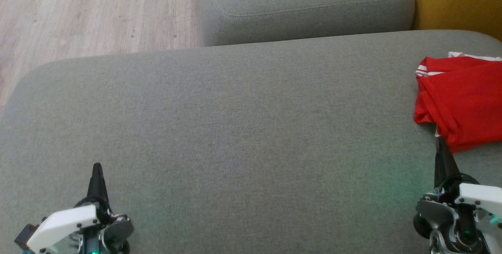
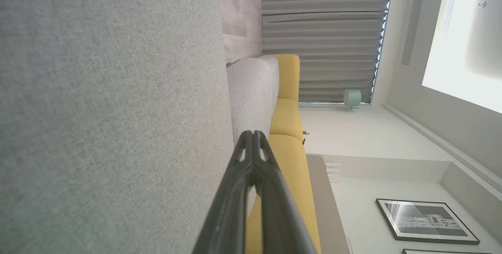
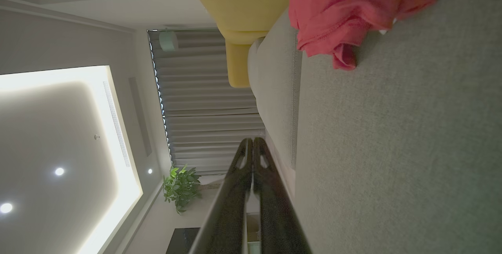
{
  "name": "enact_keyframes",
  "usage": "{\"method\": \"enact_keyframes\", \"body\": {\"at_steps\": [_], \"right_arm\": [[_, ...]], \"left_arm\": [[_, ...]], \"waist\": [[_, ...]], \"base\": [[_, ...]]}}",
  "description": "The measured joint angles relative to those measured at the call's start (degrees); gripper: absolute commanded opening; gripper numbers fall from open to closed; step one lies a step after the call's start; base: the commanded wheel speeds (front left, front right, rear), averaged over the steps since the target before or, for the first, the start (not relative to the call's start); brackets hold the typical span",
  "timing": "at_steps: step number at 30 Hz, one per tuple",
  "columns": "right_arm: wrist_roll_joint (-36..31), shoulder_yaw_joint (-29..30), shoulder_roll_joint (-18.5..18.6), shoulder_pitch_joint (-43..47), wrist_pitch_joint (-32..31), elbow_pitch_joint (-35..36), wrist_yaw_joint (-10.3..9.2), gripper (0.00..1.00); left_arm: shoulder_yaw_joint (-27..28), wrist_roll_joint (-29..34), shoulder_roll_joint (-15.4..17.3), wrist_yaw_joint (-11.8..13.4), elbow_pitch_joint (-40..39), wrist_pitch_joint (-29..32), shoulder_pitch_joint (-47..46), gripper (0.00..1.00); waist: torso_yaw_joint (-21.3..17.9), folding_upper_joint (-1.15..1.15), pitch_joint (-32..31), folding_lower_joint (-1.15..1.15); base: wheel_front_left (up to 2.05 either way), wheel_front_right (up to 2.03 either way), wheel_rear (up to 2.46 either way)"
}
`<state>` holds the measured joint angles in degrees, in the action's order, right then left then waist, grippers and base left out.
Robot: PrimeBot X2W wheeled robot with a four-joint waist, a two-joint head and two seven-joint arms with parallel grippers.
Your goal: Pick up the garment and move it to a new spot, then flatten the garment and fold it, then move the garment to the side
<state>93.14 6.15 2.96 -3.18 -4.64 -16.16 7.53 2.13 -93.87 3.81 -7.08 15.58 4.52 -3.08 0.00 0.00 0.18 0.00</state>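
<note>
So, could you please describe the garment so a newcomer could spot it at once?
Look at the wide grey cushion before the robot, toward its right side. A folded garment lies there. It is bright red with white stripes, the only colourful thing on the grey.

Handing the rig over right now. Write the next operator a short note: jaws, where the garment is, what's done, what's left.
Left gripper: jaws shut, holding nothing, over the grey cushion at its near left.
Right gripper: jaws shut, holding nothing, pointing towards the garment's near edge, not gripping it.
Red garment: folded at the cushion's right edge, with white-striped trim showing.
Done: the garment is folded and set aside.
Left: nothing.
</note>
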Motion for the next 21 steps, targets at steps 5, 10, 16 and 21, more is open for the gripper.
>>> {"method": "enact_keyframes", "body": {"at_steps": [5,10,16,21], "right_arm": [[0.0,0.1,0.0,0.0,-0.1,0.0,0.00,0.00],[0.0,0.1,0.0,0.0,-0.5,0.0,0.00,0.00],[0.0,0.2,0.0,0.0,-0.5,0.0,0.00,0.00],[0.0,0.2,0.0,0.0,-0.5,0.0,0.00,0.00]], "left_arm": [[0.1,0.0,0.0,0.0,0.0,0.0,0.0,0.00],[0.2,0.0,-0.1,0.0,0.0,0.0,0.0,0.00],[0.4,0.0,-0.1,0.0,0.0,0.0,0.0,0.00],[0.5,0.0,-0.2,0.0,0.0,0.5,0.0,0.00]], "waist": [[0.0,0.00,0.0,0.00],[0.0,0.00,0.0,0.00],[0.0,0.00,0.0,-0.01],[0.0,0.00,0.0,-0.01]], "base": [[0.00,0.00,0.00],[0.00,0.00,0.00],[0.00,0.00,0.00],[0.00,0.00,0.00]]}}
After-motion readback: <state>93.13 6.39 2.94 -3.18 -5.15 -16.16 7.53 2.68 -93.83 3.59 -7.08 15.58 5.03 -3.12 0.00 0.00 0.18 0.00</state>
